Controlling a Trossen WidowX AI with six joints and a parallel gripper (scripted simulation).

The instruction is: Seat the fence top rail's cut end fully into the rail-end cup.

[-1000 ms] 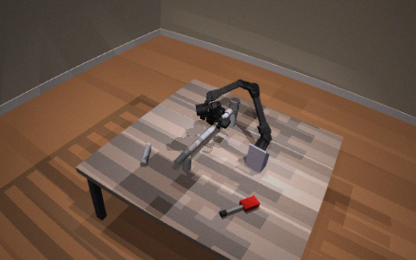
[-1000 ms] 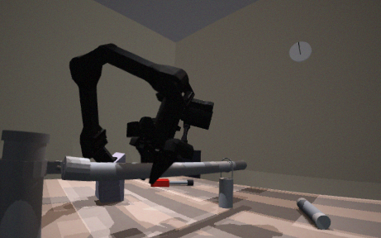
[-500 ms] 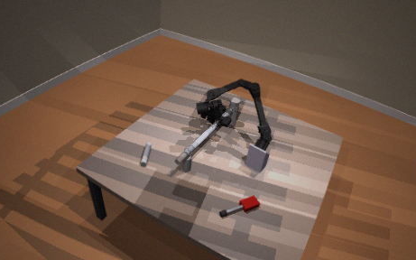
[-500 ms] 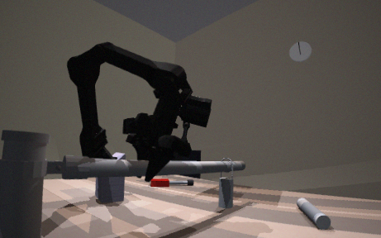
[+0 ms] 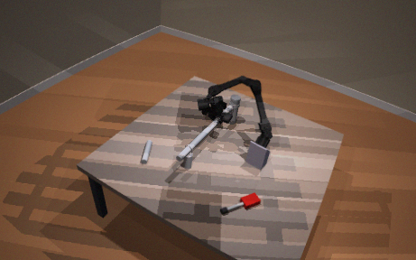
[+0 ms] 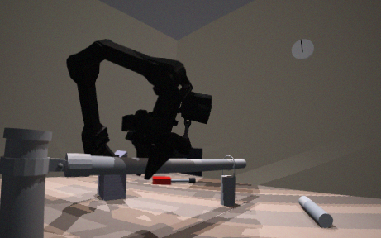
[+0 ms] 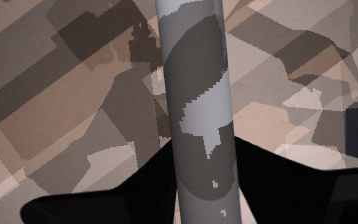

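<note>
The grey rail [image 5: 200, 139] [image 6: 185, 165] [image 7: 198, 100] lies nearly level. Its far end passes through the thin wire loop [image 6: 234, 166] above the small post [image 5: 187, 162] [image 6: 228, 191]. Its other end meets the mouth of the wider rail-end cup [image 6: 78, 164], with no gap visible in the exterior view; how deep it sits inside is hidden. The cup hangs from the brace band [image 6: 23, 165] on the big post [image 6: 21, 207] [image 5: 234, 116], a little below the post cap [image 6: 27, 134]. My gripper [image 6: 144, 168] [image 7: 199, 140] is shut on the rail, between cup and loop, one finger on each side.
A loose grey cylinder [image 5: 146, 152] [image 6: 315, 211] lies beside the rail's loop end. A red-handled tool [image 5: 250, 200] [image 6: 161, 180] lies on the table. A pale purple-grey block [image 5: 257, 155] [image 6: 111, 187] stands by the arm's base.
</note>
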